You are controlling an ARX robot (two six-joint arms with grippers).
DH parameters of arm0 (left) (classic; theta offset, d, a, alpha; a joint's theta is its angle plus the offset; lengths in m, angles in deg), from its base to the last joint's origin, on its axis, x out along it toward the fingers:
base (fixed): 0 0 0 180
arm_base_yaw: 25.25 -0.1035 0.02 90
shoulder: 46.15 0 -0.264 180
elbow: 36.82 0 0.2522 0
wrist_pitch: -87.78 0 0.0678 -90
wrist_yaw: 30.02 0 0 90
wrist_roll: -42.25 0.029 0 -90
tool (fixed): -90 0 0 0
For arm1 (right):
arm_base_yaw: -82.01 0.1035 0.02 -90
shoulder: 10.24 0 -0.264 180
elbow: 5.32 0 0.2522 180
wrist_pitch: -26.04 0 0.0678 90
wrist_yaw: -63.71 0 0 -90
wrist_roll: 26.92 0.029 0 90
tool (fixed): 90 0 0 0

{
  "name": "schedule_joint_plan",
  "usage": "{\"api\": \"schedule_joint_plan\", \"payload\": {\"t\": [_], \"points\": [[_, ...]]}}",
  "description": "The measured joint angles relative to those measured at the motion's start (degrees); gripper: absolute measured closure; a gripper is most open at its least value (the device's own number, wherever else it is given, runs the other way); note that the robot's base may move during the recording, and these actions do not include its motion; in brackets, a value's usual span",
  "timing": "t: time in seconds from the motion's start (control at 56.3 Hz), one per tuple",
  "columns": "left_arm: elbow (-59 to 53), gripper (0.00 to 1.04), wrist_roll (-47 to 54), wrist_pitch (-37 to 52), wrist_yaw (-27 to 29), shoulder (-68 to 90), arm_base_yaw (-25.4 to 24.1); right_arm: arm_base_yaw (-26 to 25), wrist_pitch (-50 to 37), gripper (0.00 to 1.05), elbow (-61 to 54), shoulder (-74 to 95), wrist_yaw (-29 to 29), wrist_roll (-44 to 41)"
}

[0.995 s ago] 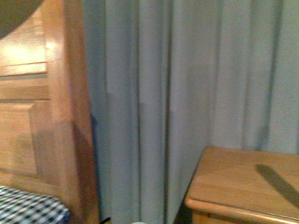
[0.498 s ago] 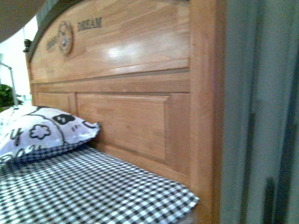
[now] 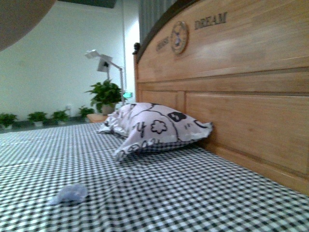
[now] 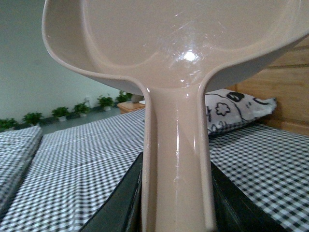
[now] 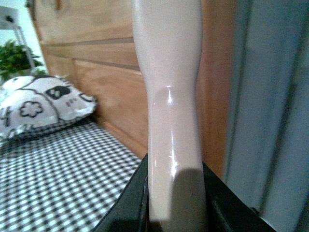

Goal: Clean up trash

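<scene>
Trash, front view: small crumpled white paper wad [image 3: 70, 193] lies on black-and-white checked bedsheet [image 3: 203, 193].
Left wrist view: left gripper [image 4: 176, 208] clamps pinkish plastic dustpan [image 4: 183, 38] by its handle, raised, likely for scooping.
Right wrist view: right gripper [image 5: 176, 203] clamps pale plastic handle [image 5: 169, 72], presumably a sweeper.

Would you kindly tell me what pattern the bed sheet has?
The bed sheet is black-and-white gingham, clearest in front view.
</scene>
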Motion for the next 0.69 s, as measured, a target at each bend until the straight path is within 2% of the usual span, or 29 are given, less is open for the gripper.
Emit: {"api": "schedule_joint_plan", "payload": {"t": [0.427, 0.462, 0.498, 0.533, 0.604, 0.675, 0.693], "points": [[0.0, 0.77, -0.2, 0.0, 0.5, -0.4, -0.2, 0.3, 0.0, 0.84, 0.0, 0.1, 0.9, -0.2], [0.3, 0.77, -1.5, -1.6, 1.4, 0.0, 0.0, 0.3, 0.0, 0.84, 0.0, 0.1, 0.5, -0.2], [2.3, 0.77, -4.2, -7.6, 3.1, 0.7, 0.0, 0.2, 0.0, 0.84, 0.0, 0.1, 0.2, -0.2], [5.0, 0.77, -7.3, -14.2, 3.1, 2.1, -1.0, 0.2, 0.0, 0.84, 0.0, 0.1, 0.0, -0.2], [10.6, 0.77, -12.1, -25.6, -0.6, 6.9, -6.4, 0.1, 0.0, 0.84, 0.0, 0.1, -0.5, -0.2], [12.9, 0.77, -12.4, -28.2, -5.8, 11.5, -11.9, 0.1, 0.0, 0.84, 0.0, 0.1, -0.4, -0.2], [13.9, 0.77, -11.6, -27.9, -8.8, 14.0, -14.5, 0.1, 0.0, 0.84, 0.0, 0.1, -0.4, -0.2]]}}
